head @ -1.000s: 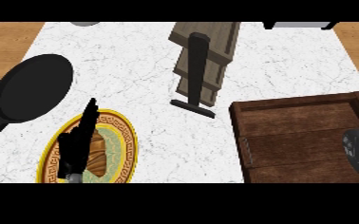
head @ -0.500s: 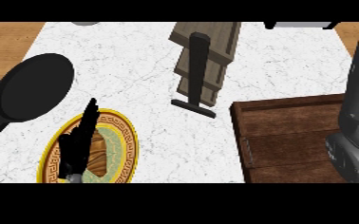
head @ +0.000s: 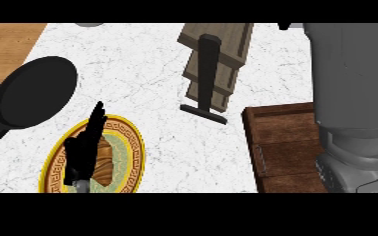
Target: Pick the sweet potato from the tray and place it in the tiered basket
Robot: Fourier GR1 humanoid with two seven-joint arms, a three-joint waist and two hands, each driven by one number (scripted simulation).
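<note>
The tiered basket (head: 218,62), pale wooden steps with a black upright handle, stands at the back middle of the counter. A dark wooden tray (head: 284,145) lies at the lower right. My grey right forearm (head: 343,90) rises across the tray's right part and hides it; the hand itself does not show. No sweet potato is visible on the bare part of the tray. My left hand (head: 85,147) rests open, fingers up, over a yellow-rimmed plate (head: 133,155) at the lower left.
A brown item (head: 105,164) lies on the plate, partly under the left hand. A black pan (head: 37,92) sits at the left edge. White marble stretches between the plate, the basket and the tray.
My right forearm has come up from the right edge and now covers the whole right side, hiding more of the tray. The left hand has stayed still.
</note>
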